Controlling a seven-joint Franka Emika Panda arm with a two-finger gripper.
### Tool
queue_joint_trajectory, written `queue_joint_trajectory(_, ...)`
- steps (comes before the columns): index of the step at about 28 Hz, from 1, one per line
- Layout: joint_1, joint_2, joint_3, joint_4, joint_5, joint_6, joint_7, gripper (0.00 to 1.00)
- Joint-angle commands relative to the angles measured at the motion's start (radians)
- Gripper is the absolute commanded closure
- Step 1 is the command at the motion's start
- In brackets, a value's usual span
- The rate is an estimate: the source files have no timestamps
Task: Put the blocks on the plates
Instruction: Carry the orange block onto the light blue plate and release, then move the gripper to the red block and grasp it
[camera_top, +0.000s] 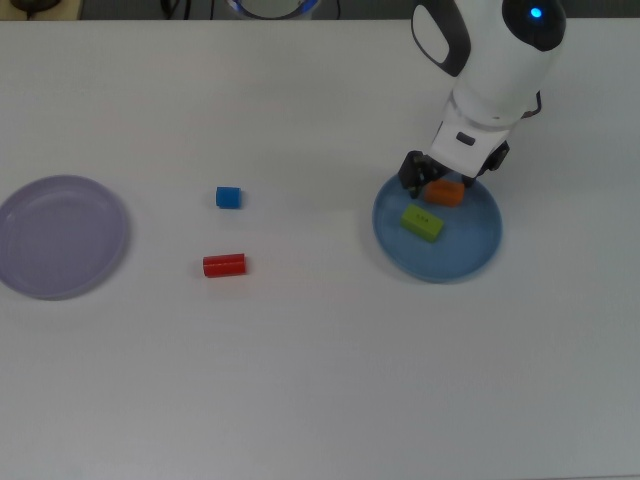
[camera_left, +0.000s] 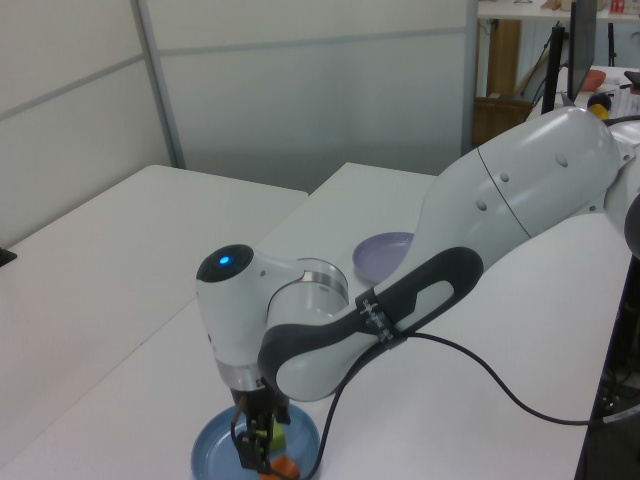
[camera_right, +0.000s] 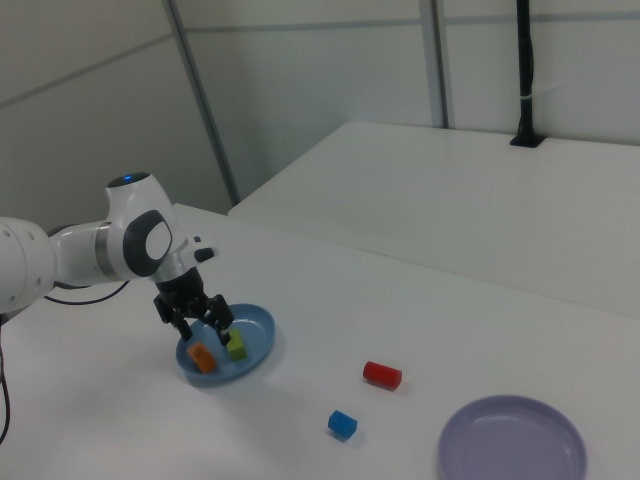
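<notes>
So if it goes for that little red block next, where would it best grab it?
Probably from straight above, jaws closing across the narrow middle of the red block. It lies flat on the table, long axis running left to right in the top view, so its long sides are the easy faces to pinch. Nothing stands close; the blue cube sits apart.
</notes>
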Motion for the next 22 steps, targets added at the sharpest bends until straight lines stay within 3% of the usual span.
queue_joint_trajectory(1, -0.067, -0.034, -0.024, 0.011, -0.012, -0.026, -0.017, 0.00)
queue_joint_trajectory(11, -0.319, -0.033, -0.022, 0.017, 0.000, -0.021, -0.319, 0.00)
queue_joint_trajectory(15, -0.403, 0.001, -0.024, 0.052, 0.000, -0.018, -0.419, 0.00)
queue_joint_trajectory(22, -0.478, 0.075, -0.022, 0.101, 0.001, -0.011, -0.414, 0.00)
